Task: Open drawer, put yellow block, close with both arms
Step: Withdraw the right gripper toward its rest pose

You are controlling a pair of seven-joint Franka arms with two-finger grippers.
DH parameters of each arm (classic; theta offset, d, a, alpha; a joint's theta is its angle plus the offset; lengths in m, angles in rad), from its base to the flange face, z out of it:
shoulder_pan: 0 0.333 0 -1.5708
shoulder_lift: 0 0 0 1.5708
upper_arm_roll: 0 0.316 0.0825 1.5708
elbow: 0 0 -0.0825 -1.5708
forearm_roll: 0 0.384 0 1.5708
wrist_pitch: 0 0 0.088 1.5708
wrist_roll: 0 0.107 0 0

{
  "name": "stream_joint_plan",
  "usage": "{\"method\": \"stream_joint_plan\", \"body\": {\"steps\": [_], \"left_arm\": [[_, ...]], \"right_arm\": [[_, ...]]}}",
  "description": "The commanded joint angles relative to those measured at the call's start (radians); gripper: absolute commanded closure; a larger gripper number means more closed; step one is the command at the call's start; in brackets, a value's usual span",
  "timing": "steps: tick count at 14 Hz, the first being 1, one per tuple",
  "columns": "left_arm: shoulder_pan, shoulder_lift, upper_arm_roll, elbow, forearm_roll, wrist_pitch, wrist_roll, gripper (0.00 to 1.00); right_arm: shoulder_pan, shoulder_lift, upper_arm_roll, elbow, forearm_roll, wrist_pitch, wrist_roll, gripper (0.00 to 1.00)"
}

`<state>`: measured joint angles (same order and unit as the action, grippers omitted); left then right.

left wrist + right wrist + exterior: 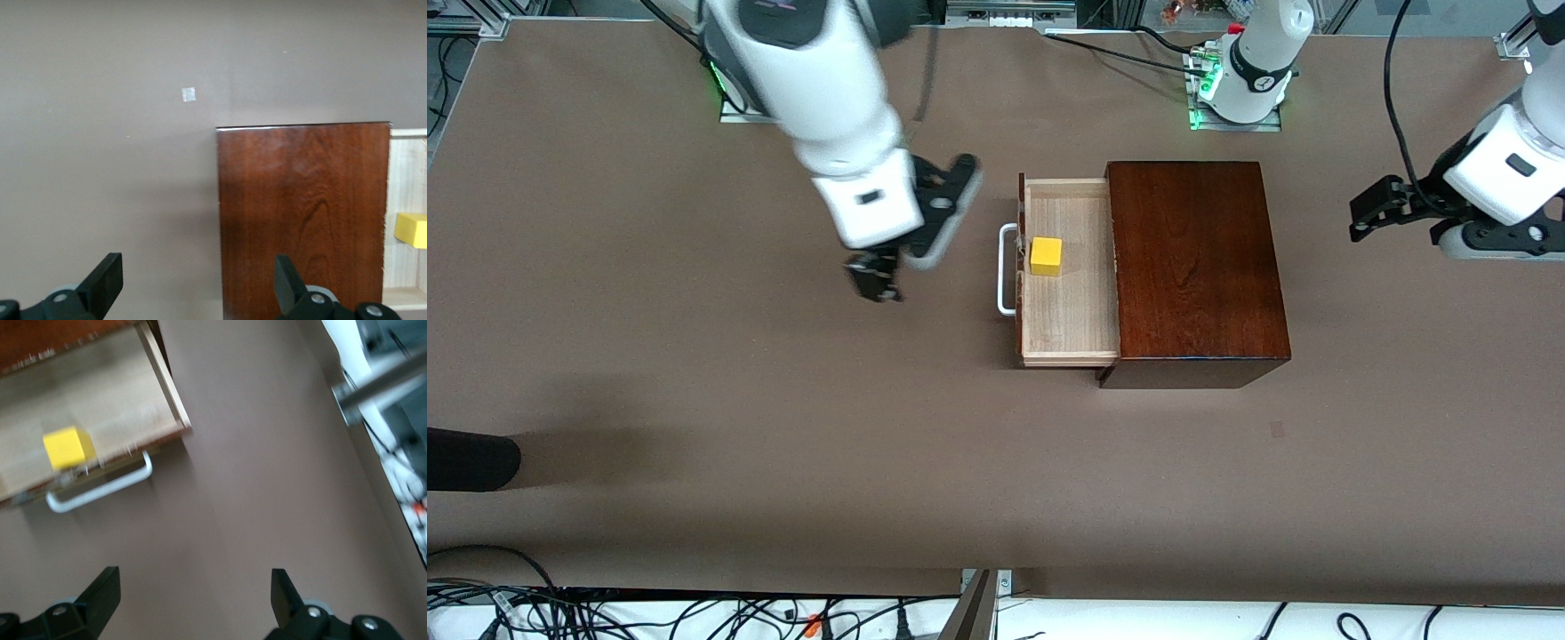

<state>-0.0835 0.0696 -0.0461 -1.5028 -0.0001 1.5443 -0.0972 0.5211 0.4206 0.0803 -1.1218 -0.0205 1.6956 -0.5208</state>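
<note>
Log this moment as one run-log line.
drawer: open | yellow block: inside | right gripper: open, beside handle | left gripper: open, moving

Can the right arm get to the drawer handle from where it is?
Probably yes. The right end effector hangs open over bare table beside the handle, with nothing between them; the drawer stands open.

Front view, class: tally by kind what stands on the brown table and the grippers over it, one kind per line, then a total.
Wooden box with open drawer: 1
Yellow block, in the drawer: 1
Grippers, open: 2, the right gripper and the left gripper
Total: 4
</note>
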Motion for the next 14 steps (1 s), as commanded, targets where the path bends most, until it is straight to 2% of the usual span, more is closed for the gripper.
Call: {"method": "stream_joint_plan", "body": {"steps": [1,3,5,6,8,10,14], "left_arm": [[-0.015,0.013,-0.087,0.019,0.011,-0.01,0.011,0.0],[-0.015,0.044,-0.184,0.044,0.011,-0.01,0.011,0.0],[-0.027,0.08,-0.288,0.047,0.014,0.0,0.013,0.0],[-0.03,0.094,-0.331,0.047,0.014,0.026,0.011,0.0],[-0.068,0.134,-0.395,0.047,0.023,0.098,0.014,0.0],[-0.16,0.182,-0.4,0.074,0.023,0.14,0.058,0.0],[-0.304,0.321,-0.4,0.151,0.057,0.146,0.4,0.0]], "right_arm": [[-0.029,-0.117,-0.063,-0.038,0.031,-0.094,0.024,0.0],[-0.035,-0.175,-0.111,-0.062,0.056,-0.158,0.076,0.0],[-0.033,-0.271,-0.184,-0.142,0.077,-0.172,0.082,0.0],[-0.047,-0.333,-0.203,-0.2,0.091,-0.172,0.097,0.0],[-0.119,-0.432,-0.195,-0.31,0.097,-0.172,0.178,0.0],[-0.179,-0.496,-0.195,-0.374,0.096,-0.194,0.234,0.0],[-0.291,-0.5,-0.171,-0.378,0.094,-0.244,0.349,0.0]]}}
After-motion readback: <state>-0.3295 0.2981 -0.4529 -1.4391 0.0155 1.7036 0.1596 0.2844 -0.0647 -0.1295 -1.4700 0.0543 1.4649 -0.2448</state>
